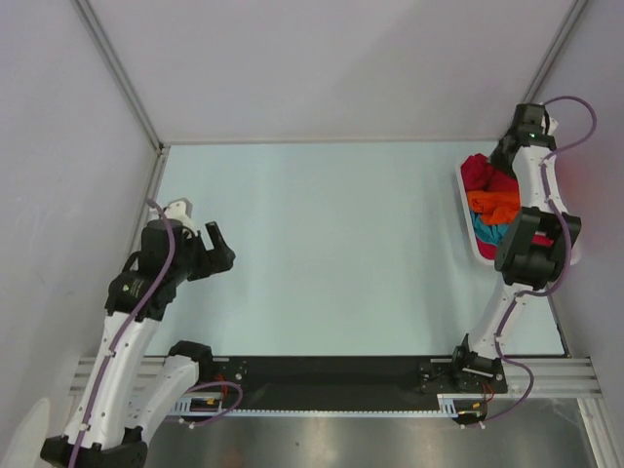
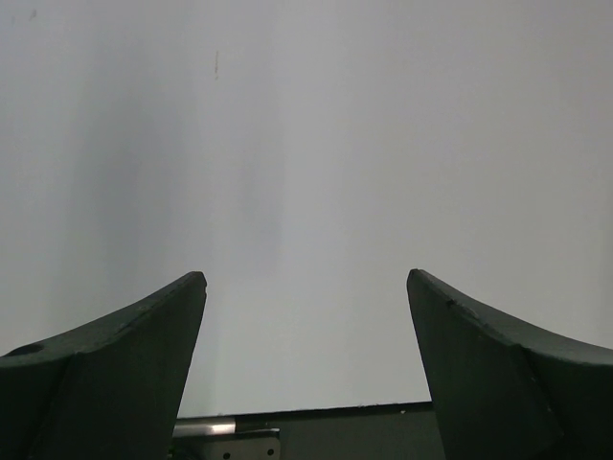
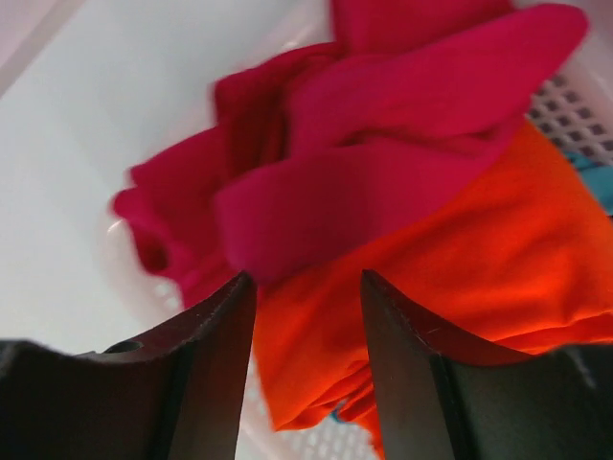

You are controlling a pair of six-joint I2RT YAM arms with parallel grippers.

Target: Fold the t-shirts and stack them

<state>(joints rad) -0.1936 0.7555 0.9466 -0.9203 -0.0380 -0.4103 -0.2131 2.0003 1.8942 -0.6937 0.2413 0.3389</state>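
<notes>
Locating the load; where do the t-shirts (image 1: 486, 190) lie? (OPERATOR)

All lie heaped in the white basket (image 1: 464, 210) at the far right of the table (image 1: 322, 244); none lies on the bare surface. The basket's long axis runs far to near; along it the crimson t-shirt (image 1: 480, 174) is farthest, the orange and teal t-shirts are in the middle, and a red t-shirt is nearest the bases. (TECHNICIAN)

Which arm serves, and in what state? (OPERATOR)

The right; it reaches over the basket, and the right gripper (image 3: 306, 278) hangs above the far end of the heap; its jaws stand parted with no cloth between them; crimson folds lie just beyond the tips, with orange under the gap. The left gripper (image 2: 306, 276) is spread wide and holds nothing; it hovers over bare table, well apart from the basket. (TECHNICIAN)

Next move? (OPERATOR)

By judgement: advance the right tips onto the crimson fold, which overlies the orange; close across the fold, not along it; lift clear of the rim. (TECHNICIAN)
</notes>
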